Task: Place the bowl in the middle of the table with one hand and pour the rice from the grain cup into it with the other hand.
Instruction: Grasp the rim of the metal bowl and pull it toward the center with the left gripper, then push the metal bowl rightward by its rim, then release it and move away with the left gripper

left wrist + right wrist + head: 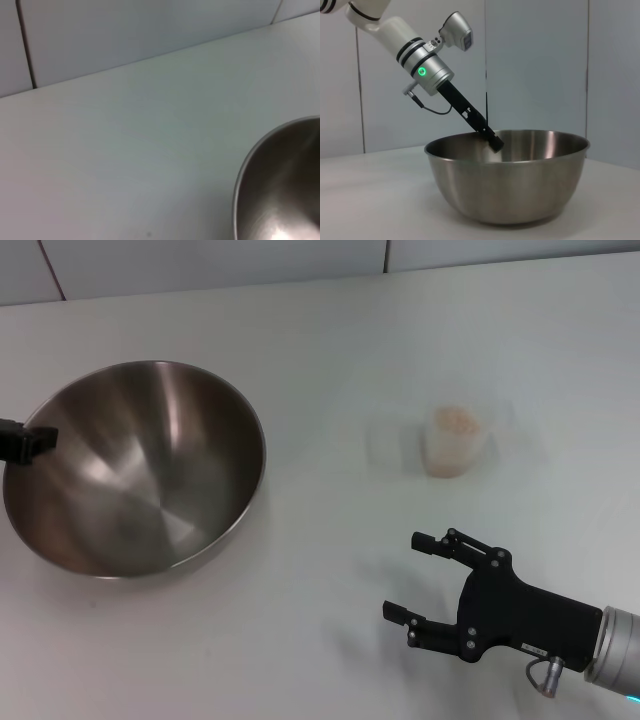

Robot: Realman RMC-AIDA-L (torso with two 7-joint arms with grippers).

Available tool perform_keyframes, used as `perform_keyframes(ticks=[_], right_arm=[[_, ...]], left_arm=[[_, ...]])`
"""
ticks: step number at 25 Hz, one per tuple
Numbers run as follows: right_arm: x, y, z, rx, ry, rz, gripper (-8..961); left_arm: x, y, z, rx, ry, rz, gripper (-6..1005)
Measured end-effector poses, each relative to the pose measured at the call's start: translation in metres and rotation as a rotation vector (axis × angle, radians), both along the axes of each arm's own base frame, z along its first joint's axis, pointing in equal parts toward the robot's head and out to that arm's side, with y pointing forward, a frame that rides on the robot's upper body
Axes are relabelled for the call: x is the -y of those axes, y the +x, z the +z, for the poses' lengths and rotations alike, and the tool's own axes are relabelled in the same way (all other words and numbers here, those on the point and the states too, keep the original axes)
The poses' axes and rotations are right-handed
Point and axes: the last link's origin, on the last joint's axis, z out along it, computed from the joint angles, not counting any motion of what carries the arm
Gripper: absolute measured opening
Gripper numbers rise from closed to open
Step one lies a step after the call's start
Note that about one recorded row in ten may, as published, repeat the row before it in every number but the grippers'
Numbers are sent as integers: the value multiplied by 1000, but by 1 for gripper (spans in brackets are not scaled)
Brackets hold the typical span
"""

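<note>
1. Large round stainless-steel mixing bowl (135,468) sits upright on the plain white matte table (320,640), on the robot's left side of the head view, not at table centre. Interior shows only reflections.
2. Left black gripper (25,441) is at the bowl's left rim. The right wrist view shows its finger tips (495,143) angled down over the rim and just inside the bowl. Cannot tell whether the fingers are spread or pinching the rim.
3. Left wrist view: only part of the bowl, bare tabletop and the wall panels behind.
4. Small transparent plastic grain cup (453,443) stands upright to the right of the bowl, well apart from it. Off-white rice (455,419) shows as a heap inside the cup.
5. Right black gripper (412,576) hovers near the front edge of the table, nearer the robot than the cup and clear of it. Its two thin fingers are spread wide, holding nothing.
</note>
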Motion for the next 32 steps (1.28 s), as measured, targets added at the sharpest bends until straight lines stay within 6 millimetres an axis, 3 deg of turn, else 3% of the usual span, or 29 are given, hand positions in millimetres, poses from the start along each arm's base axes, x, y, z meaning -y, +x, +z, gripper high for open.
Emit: perform_keyframes(ticks=[8, 12, 16, 19, 25, 27, 32], right_arm=[[0, 0, 0, 0, 0, 1, 832], [-1, 0, 0, 1, 0, 1, 832], [-1, 0, 0, 1, 0, 2, 832], [-1, 0, 0, 0, 0, 2, 832], [-2, -1, 0, -1, 0, 7, 832], [-2, -2, 0, -4, 0, 11, 832], [-3, -3, 0, -6, 0, 15, 832]], left_arm=[[-4, 9, 1, 30, -11, 17, 49], [-6, 11, 1, 39, -11, 23, 48], [-21, 35, 6, 109, -46, 30, 40], [-24, 40, 4, 118, -59, 23, 39], [-35, 70, -15, 175, -112, -38, 39], [-41, 87, -33, 170, -145, -70, 38], [-46, 95, -57, 123, -181, -85, 38]])
